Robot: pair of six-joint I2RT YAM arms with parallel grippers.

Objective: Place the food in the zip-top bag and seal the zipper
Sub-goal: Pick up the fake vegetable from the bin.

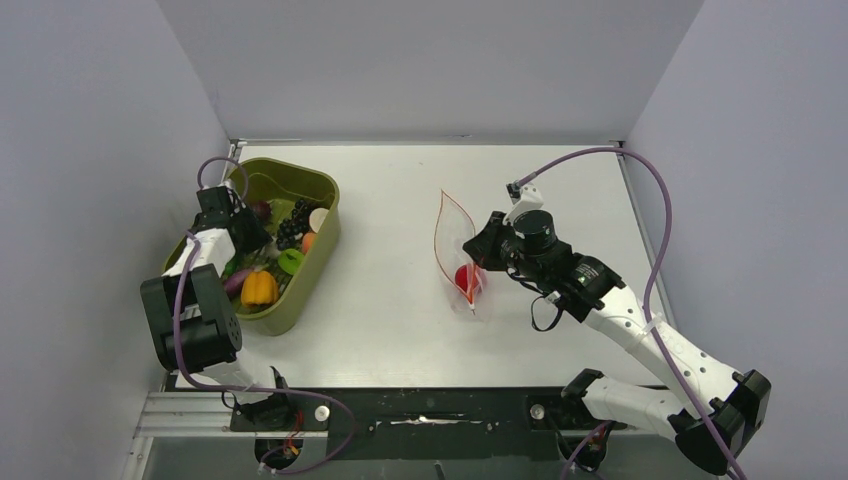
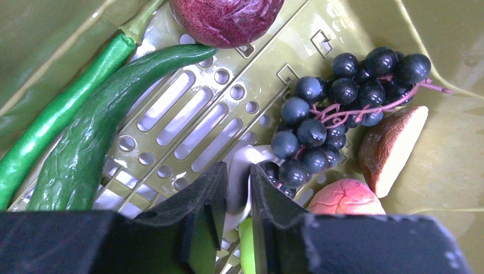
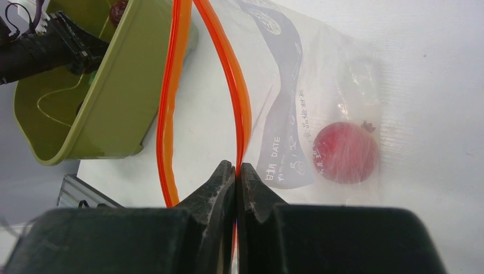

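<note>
My left gripper (image 2: 237, 177) reaches down into the olive-green tub (image 1: 318, 250), its jaws pressed on both sides of a small white food piece (image 2: 240, 162). Beside it lie a dark grape bunch (image 2: 337, 108), a brown slice (image 2: 391, 148), a pink round piece (image 2: 345, 197), a cucumber (image 2: 97, 131), a green chilli (image 2: 57, 117) and a purple-red round piece (image 2: 225, 20). My right gripper (image 3: 236, 171) is shut on the orange-red zipper (image 3: 242, 97) of the clear zip-top bag (image 1: 455, 240), holding its mouth open. A red round fruit (image 3: 346, 152) lies inside the bag.
An orange pepper (image 1: 259, 288) and a lime piece (image 1: 291, 261) also lie in the tub. The tub stands at the table's left, close to the left wall. The bag lies at mid-table. The tub's perforated floor (image 2: 188, 114) shows between the pieces.
</note>
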